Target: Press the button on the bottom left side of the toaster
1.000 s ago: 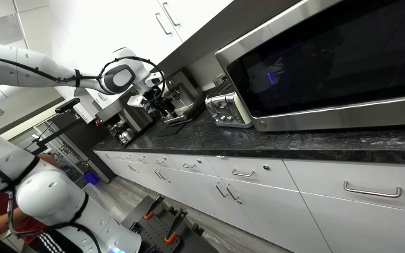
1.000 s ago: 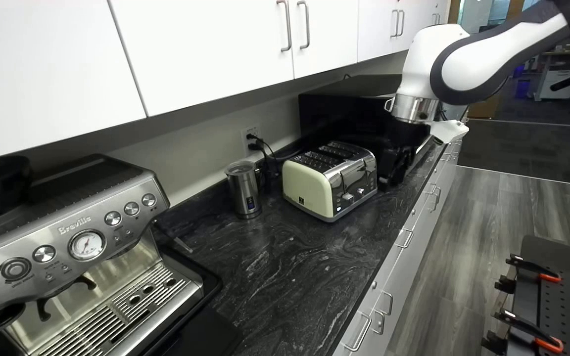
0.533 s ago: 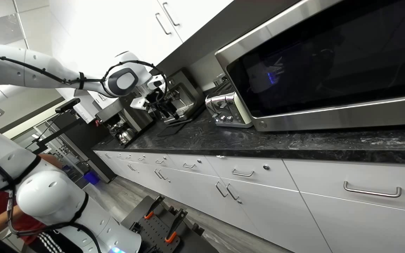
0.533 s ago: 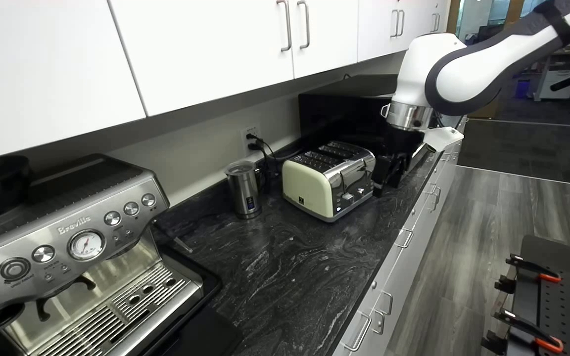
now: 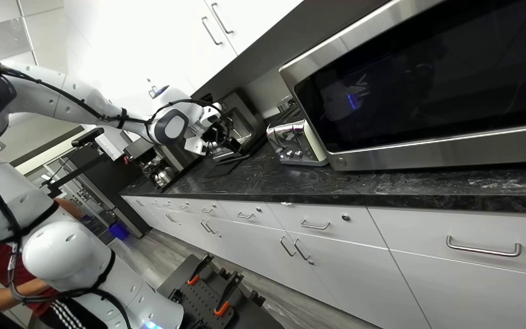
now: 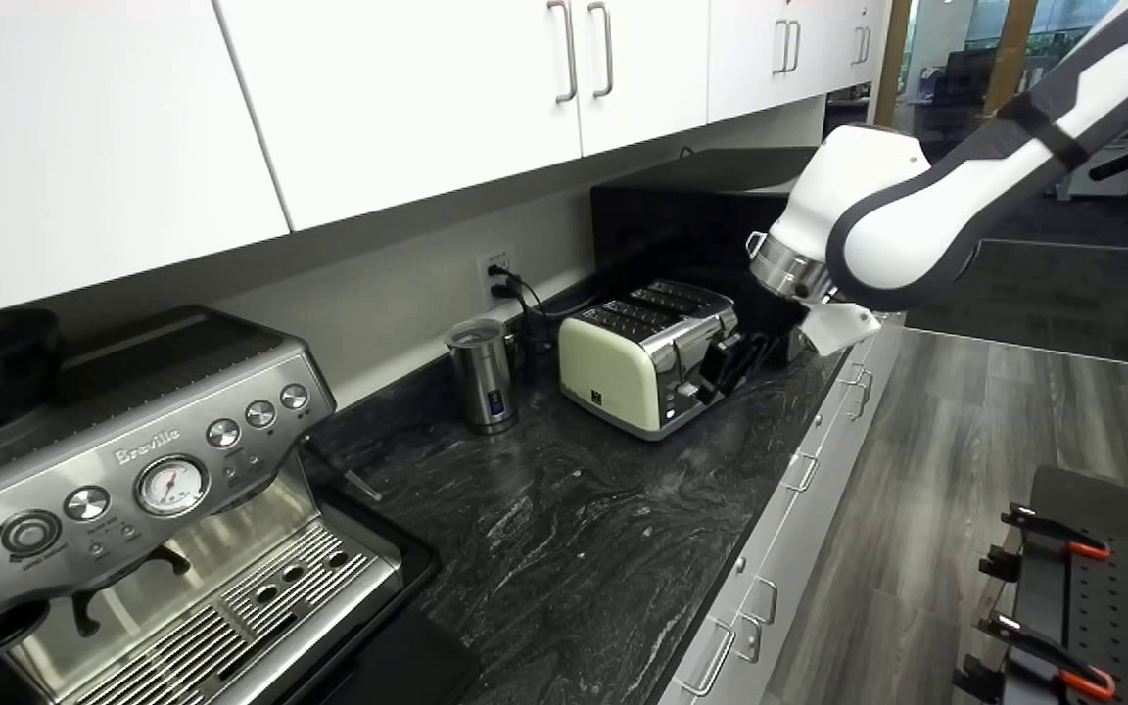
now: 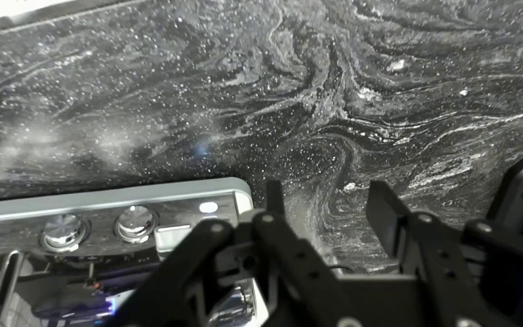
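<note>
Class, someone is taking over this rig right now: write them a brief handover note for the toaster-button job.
Gripper: open, holding nothing, at the front of the four-slot toaster; contact unclear.
Toaster: on the black veined countertop, next to the microwave.
Probable target: the small bright button, low on the left of the toaster's front.
Done: gripper is near the button; no completed press is visible.
Left: neither fingertip covers the button in the wrist view, so probably align one and press.
</note>
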